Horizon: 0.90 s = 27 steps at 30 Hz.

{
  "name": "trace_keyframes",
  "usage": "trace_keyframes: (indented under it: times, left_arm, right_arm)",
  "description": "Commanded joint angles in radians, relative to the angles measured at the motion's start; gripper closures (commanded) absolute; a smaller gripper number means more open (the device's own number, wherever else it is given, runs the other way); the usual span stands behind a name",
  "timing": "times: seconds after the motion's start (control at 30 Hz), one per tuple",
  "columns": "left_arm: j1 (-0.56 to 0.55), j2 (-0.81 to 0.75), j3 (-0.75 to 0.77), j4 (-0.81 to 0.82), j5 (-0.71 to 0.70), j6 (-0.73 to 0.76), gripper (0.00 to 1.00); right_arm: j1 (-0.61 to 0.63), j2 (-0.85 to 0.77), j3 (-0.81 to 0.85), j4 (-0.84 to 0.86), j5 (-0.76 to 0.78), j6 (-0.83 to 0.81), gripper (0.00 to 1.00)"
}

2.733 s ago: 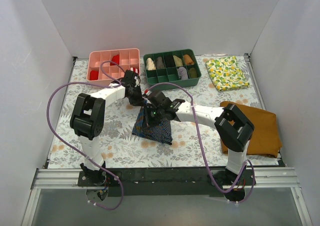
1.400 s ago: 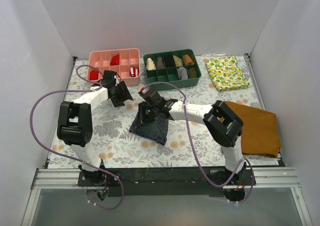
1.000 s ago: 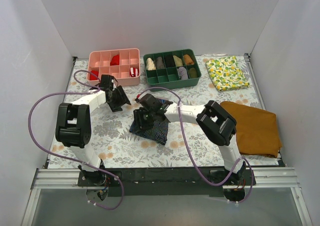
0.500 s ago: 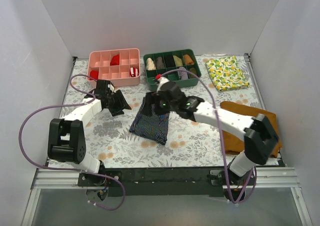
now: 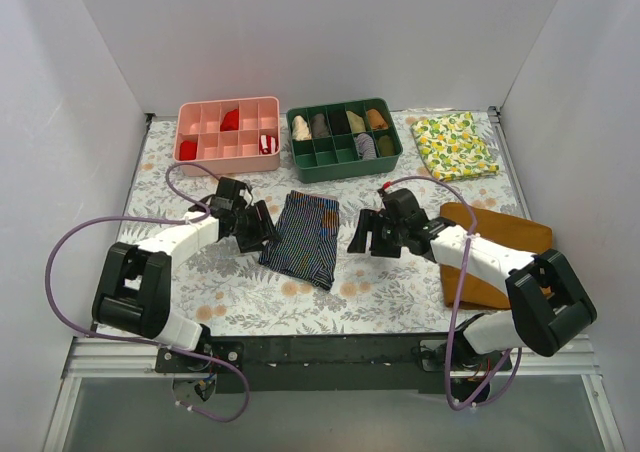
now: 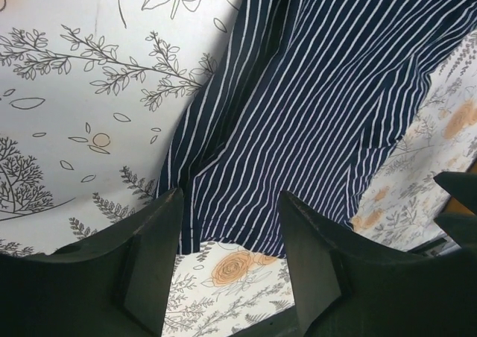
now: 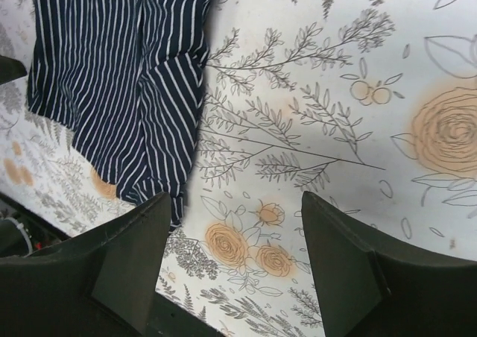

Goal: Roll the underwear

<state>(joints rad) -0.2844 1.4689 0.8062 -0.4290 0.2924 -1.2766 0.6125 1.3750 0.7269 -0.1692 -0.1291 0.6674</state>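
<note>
table (image 5: pixel 300 307) lies open before the underwear (image 5: pixel 305 237); green tray (image 5: pixel 345 173) and pink tray (image 5: pixel 228 164) block behind.

Three plain white walls close the space in: a back wall (image 5: pixel 320 32), a left wall (image 5: pixel 60 152) and a right wall (image 5: pixel 590 122), the side ones slanting outward toward the near edge. Between them sits the desk (image 5: pixel 250 292), covered edge to edge by a white cloth (image 5: pixel 150 272) printed with grey leafy sprigs and pale orange roses. Along its near edge runs a black bar (image 5: pixel 330 350) set on a silver metal rail (image 5: pixel 110 357). Below that lies a dull grey-green floor (image 5: pixel 330 417). The light is soft and even, and the shadows on the cloth are faint.
</note>
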Motion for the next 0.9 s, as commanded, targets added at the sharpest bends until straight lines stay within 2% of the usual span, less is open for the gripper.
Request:
trace_keyframes:
  times: [0.0,0.2,0.5,0.6,0.87]
  left_arm:
    - [-0.016,0.001,-0.022,0.045,-0.067,-0.009,0.46]
    - [-0.035,0.002,-0.038,0.010,-0.156,0.000,0.47]
    - [-0.078,-0.044,-0.067,0.006,-0.154,0.002,0.50]
    - [-0.098,-0.065,-0.091,0.006,-0.159,-0.006,0.55]
    - [-0.107,-0.084,-0.110,-0.024,-0.191,-0.030,0.85]
  right_arm:
    - [0.003,-0.027,-0.041,0.085,-0.101,0.026,0.22]
    - [0.009,-0.025,-0.089,0.152,-0.171,0.050,0.22]
    - [0.024,0.012,-0.090,0.158,-0.198,0.052,0.22]
    - [0.030,0.024,-0.084,0.158,-0.199,0.049,0.22]
    - [0.044,0.044,-0.084,0.191,-0.199,0.054,0.22]
